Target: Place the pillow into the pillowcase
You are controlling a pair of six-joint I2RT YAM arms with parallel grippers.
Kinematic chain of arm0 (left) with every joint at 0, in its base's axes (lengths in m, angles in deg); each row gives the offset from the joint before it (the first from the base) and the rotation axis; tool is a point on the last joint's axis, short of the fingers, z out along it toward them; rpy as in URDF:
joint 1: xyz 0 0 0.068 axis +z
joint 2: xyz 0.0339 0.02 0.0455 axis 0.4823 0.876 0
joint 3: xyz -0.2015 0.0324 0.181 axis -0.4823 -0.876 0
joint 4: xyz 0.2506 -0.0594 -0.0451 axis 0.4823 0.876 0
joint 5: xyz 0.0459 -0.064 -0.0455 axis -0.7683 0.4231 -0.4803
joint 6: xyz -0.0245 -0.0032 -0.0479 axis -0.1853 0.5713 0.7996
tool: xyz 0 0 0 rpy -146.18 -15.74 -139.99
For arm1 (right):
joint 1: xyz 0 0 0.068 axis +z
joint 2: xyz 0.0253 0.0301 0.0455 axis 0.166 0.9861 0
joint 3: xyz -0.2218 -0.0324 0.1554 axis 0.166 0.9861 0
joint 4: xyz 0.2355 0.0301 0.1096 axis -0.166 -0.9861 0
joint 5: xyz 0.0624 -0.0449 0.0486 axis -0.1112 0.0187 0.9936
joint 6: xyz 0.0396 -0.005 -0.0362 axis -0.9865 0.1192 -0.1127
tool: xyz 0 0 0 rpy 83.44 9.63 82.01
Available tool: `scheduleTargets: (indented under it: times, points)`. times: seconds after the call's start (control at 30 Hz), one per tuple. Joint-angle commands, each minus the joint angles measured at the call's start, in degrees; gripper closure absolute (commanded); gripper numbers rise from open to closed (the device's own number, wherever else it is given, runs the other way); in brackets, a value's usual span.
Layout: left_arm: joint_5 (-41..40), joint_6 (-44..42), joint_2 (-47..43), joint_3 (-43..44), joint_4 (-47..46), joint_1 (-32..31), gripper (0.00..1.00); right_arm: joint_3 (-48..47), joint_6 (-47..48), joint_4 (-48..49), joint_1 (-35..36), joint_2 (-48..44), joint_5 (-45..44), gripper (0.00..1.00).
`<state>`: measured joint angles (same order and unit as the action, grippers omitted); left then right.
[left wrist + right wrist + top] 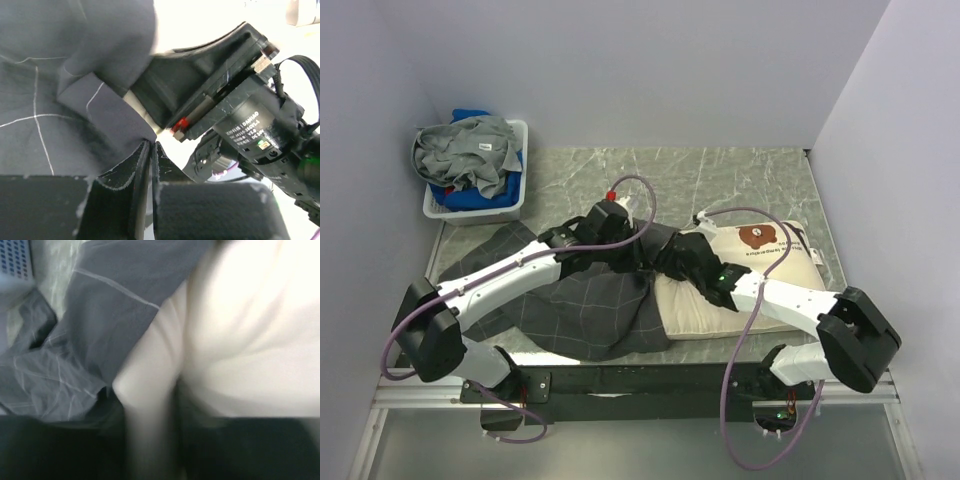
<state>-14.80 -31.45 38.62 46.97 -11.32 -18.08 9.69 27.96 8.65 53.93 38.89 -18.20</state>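
Clearest writing sits on the black motor (252,125) of the right arm's wrist, seen from the left wrist cam. Its white label reads "DAMIAO", w/ smaller lines under it, the last approx "DC 24V"; the rest is too fine to read. The pillow (695,318) lies on the bench (740,180) at centre-right. It has a brown bear face (757,237) and a line of dark text beside it near the far right end, but the text is too small to read. The pillow's left end is hidden under both arms' wrists and the pillowcase (590,310), which lies crumpled at centre-left, touching and partly overlapping the pillow. The left fingers (125,180) are pressed together, w/ a tip of the pillowcase edge going in btw them. The right wrist cam is blurred, so the right fingers (60,450) show only as dark masses along the bottom. A cream ridge of pillow runs down btw them, so they look pinched on the pillow, though the contact itself is soft. In the top view neither pair of fingers can be made out: black hardware against dark cloth. At far left a white basket (515,205) holds a grey garment (470,150) w/ a small white tag, unreadable, over sth blue. The basket's corner is cut off at the top-left edge of the right wrist cam.
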Motion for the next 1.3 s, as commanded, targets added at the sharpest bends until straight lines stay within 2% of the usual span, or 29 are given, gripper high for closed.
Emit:
scheduleTargets:
  times: [0.0, 0.07, 0.17, 0.23, 0.37, 0.43, 0.53, 0.63, 0.73, 0.8, 0.83, 0.93, 0.97, 1.03, 1.13, 1.27]
  points:
    - [-1.29, 2.37, -3.24, -3.70, -6.57, -0.19, 0.89, -2.24, -1.06, 4.17, -0.26, -0.60, 2.02, 0.45]
    - [-2.61, 2.64, -4.82, -4.93, -6.31, -0.19, 0.89, -1.62, 1.39, 2.85, -0.35, -2.96, 2.02, 0.33]
    - [-5.25, 3.43, -6.23, -5.46, -5.70, -0.19, 0.89, -1.80, 4.91, -1.63, -0.35, -6.47, 2.28, 0.19]
    - [-8.15, 3.96, -7.11, -5.55, -4.47, -0.19, 0.90, -2.23, 7.19, -4.97, -0.44, -8.15, 1.84, 0.16]
    - [-9.39, 4.75, -8.34, -6.43, -4.46, -0.19, 0.89, -5.30, 12.02, -10.25, -0.61, -7.56, -1.32, 0.20]
    - [-9.30, 4.40, -7.91, -5.21, -3.86, -0.19, 0.90, -8.55, 15.71, -13.32, -0.70, -5.19, -0.10, 0.21]
    - [-9.04, 3.35, -6.85, -2.49, -3.24, -0.46, 0.93, -9.71, 18.71, -14.74, -0.44, -1.14, 3.32, 0.26]
    - [-9.30, 2.29, -6.59, 1.29, -2.01, -1.77, 0.93, -7.95, 19.51, -13.77, -0.26, 1.24, 5.88, 0.25]
    - [-13.07, 1.67, -7.46, 3.58, -0.78, -4.58, 0.92, -6.72, 19.94, -12.19, -0.26, 5.27, 7.46, 0.20]
    - [-12.99, 1.94, -8.43, 3.77, -1.30, -6.60, 0.91, -7.59, 20.12, -11.14, -0.35, 7.47, 8.34, 0.21]
    - [-12.90, 2.29, -8.69, 3.68, -1.30, -7.13, 0.92, -8.12, 20.30, -10.87, -0.26, 9.75, 9.30, 0.23]
    - [-14.04, 3.25, -10.89, 2.02, -0.78, -9.33, 0.92, -11.37, 19.95, -11.48, -0.43, 13.01, 9.84, 0.52]
    - [-14.22, 3.95, -11.50, 1.05, -0.77, -9.60, 0.90, -12.25, 19.69, -11.83, -0.61, 13.11, 9.58, 0.79]
    - [-13.87, 4.92, -13.00, -3.06, -1.12, -9.60, 0.87, -14.36, 18.03, -12.36, -2.01, 11.71, 10.45, 1.00]
    - [-13.78, 6.59, -12.57, -7.73, -0.69, -9.60, 0.86, -16.47, 15.48, -11.57, -3.42, 6.81, 13.09, 1.00]
    - [-11.24, 8.00, -11.77, -11.61, -4.19, -9.69, 0.87, -21.12, 14.50, -13.24, -4.47, 4.41, 10.45, 1.00]
